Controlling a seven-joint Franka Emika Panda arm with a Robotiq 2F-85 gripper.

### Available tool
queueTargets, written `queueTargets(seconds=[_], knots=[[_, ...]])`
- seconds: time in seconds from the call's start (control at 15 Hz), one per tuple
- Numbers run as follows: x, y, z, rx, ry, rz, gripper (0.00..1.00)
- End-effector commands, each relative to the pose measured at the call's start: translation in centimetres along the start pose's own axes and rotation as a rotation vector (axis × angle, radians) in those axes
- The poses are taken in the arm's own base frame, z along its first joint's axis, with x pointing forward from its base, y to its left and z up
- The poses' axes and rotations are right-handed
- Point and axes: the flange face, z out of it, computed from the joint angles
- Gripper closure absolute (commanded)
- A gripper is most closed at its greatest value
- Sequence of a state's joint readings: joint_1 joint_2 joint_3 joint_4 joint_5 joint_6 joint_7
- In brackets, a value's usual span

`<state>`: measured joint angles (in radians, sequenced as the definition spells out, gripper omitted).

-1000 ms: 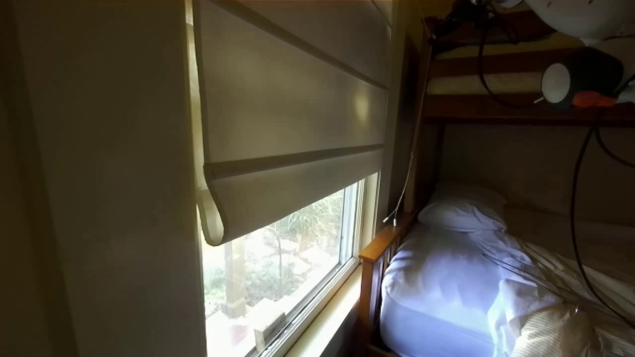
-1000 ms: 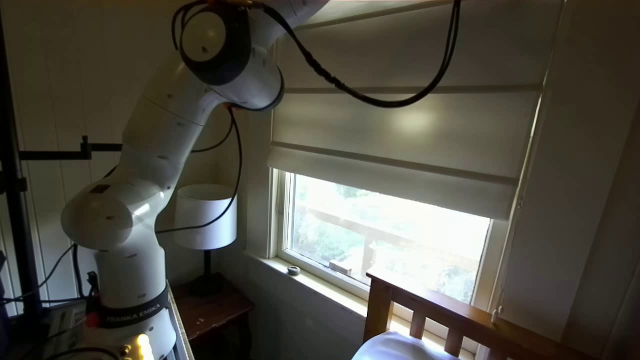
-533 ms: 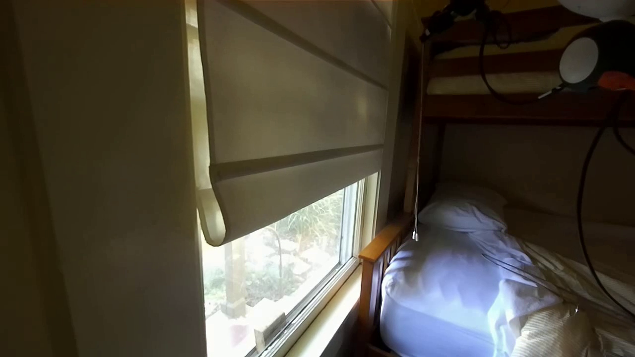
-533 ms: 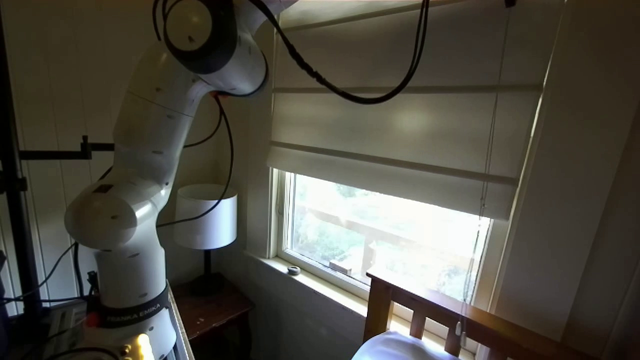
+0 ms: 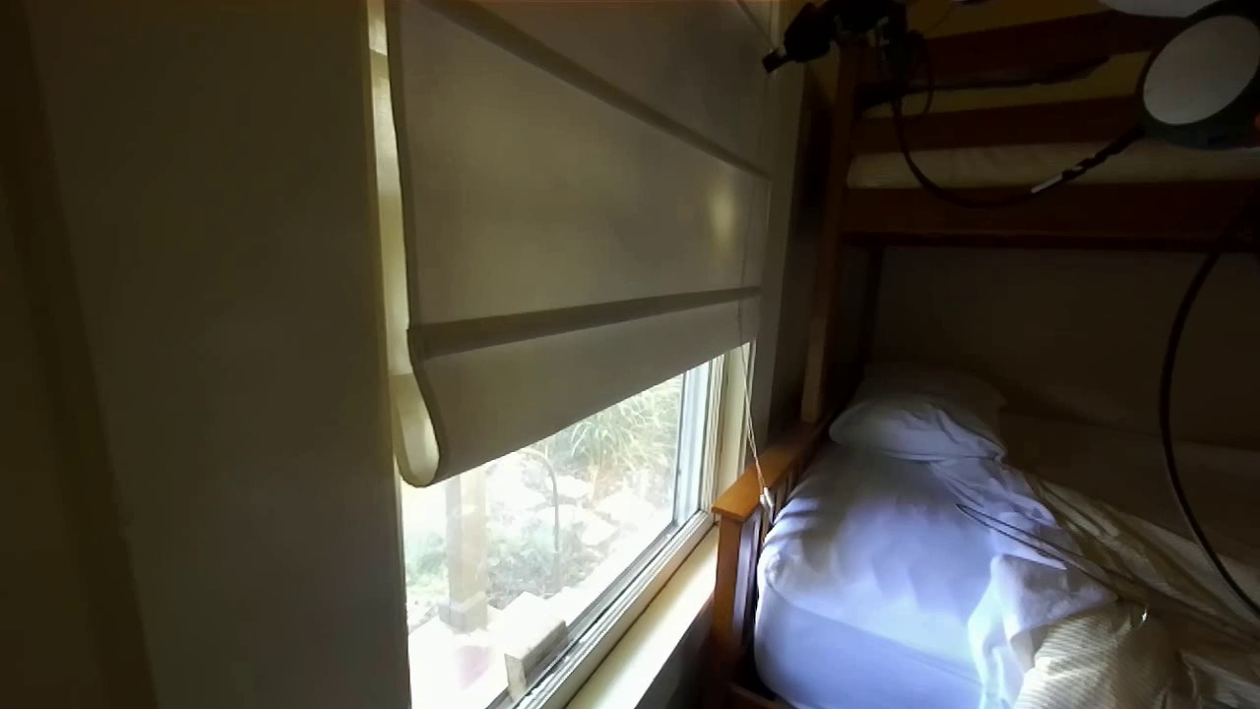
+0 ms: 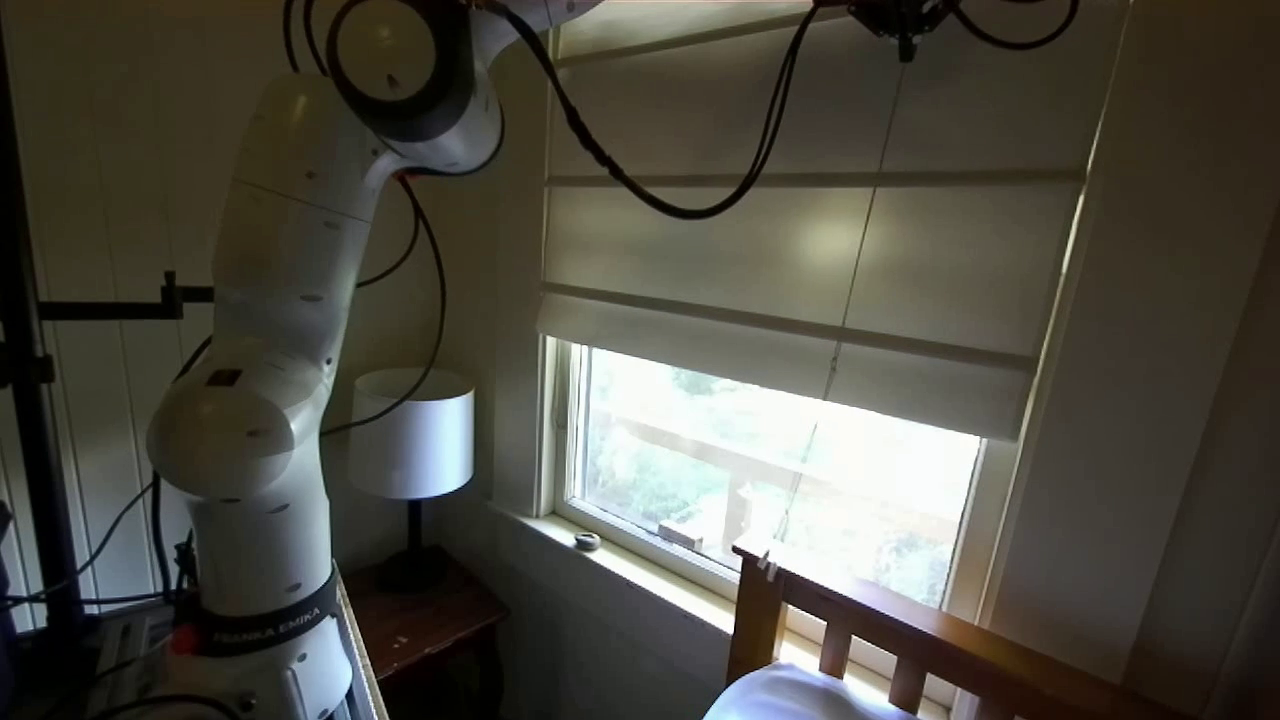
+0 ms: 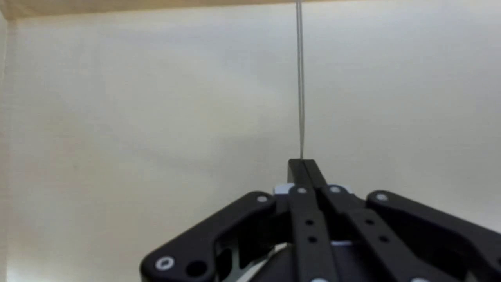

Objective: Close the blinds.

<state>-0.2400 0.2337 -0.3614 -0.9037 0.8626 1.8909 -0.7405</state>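
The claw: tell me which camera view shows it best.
The wrist view, where the claw is close up, pinching the lift cord in front of the Roman shade. Both exterior views show it only as a small dark shape at the top, with the cord hanging below; its grip is unclear.

There is one blind [image 6: 770, 240], one window [image 6: 700, 470], one lamp [image 6: 412, 460], one arm [image 6: 285, 285] and two fingers [image 7: 297, 174].

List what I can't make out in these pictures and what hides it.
Top of the blinds: cut off by the upper edge in both exterior views.
Pinched stretch of cord: hidden by the end effector, wrist view.
Cord tips: too small in an exterior view to tell whether they touch the bed frame.
Details outside the window: washed out by glare in an exterior view.
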Motion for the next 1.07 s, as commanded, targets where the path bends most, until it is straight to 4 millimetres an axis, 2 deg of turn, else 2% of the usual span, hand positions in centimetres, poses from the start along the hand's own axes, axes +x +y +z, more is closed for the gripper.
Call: queueTargets(seconds=[0.0,0.27,0.6,0.73,0.8,1.0], knots=[[-4.1,-0.6,-0.5,0.114,-0.104,0.050,1.00],[-5.9,-1.0,-3.1,0.104,-0.129,0.040,1.00],[-8.1,-1.9,-2.0,0.187,-0.095,0.072,1.00],[-10.1,-1.1,-2.0,0.170,-0.144,0.107,1.00],[-5.4,-0.4,-3.5,0.095,-0.027,0.085,0.99],[-6.8,-0.1,-3.2,0.105,-0.042,0.112,0.99]])
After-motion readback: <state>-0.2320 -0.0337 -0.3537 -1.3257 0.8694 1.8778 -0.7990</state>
